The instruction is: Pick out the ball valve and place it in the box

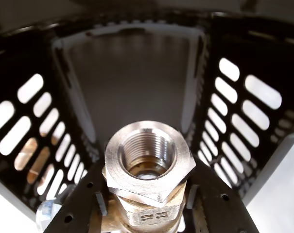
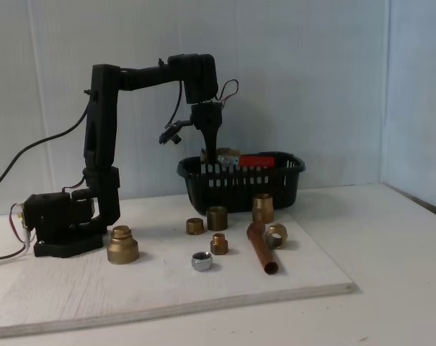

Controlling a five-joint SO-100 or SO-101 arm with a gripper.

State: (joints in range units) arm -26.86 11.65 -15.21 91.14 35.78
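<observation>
My gripper (image 1: pixel 147 196) is shut on the ball valve (image 1: pixel 147 155), whose threaded round opening faces the wrist camera. The black fingers (image 1: pixel 88 204) press on both sides of the brass body. Behind the valve lie the grey floor and slotted walls of the box (image 1: pixel 239 121). In the fixed view the gripper (image 2: pixel 216 160) points straight down over the left part of the black basket (image 2: pixel 239 186). There the valve (image 2: pixel 229 153) sits at rim height, and its red handle (image 2: pixel 257 160) sticks out to the right along the rim.
On the white board (image 2: pixel 95 288) in front of the basket lie several brass fittings (image 2: pixel 122 245), a silver ring (image 2: pixel 201 261) and a copper pipe (image 2: pixel 261 249). The arm's base (image 2: pixel 59 223) stands at the left.
</observation>
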